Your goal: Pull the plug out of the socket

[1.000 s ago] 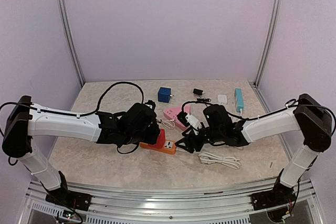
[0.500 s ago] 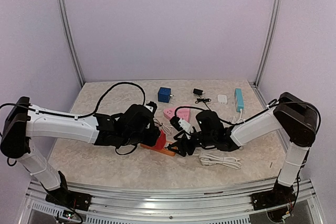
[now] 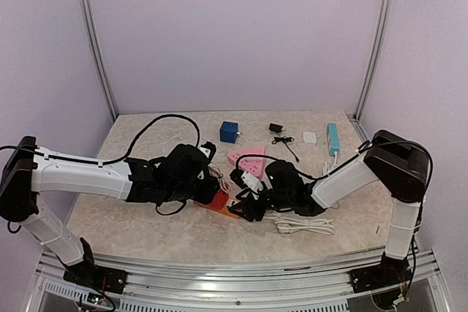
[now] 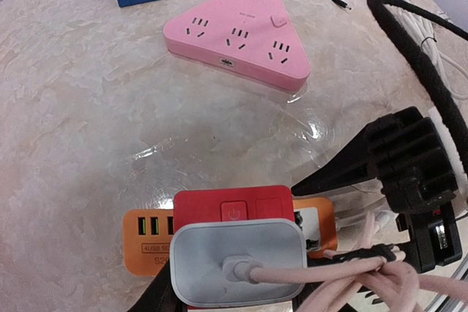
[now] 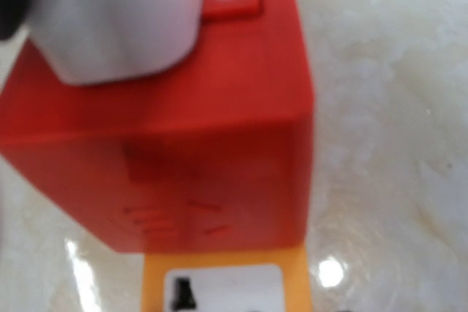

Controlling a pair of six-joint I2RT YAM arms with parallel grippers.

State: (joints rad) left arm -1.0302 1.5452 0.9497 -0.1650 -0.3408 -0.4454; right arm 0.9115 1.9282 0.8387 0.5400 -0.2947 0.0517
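Left pincer (image 3: 213, 193) around white plug (image 4: 238, 257)

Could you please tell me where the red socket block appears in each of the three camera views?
Top external: the red socket block is at centre, between the two arms' tips, mostly hidden.
Left wrist: it is at bottom centre, just above the grey plug.
Right wrist: it fills the left and middle, blurred.
Shared landmark: the orange strip under the block.
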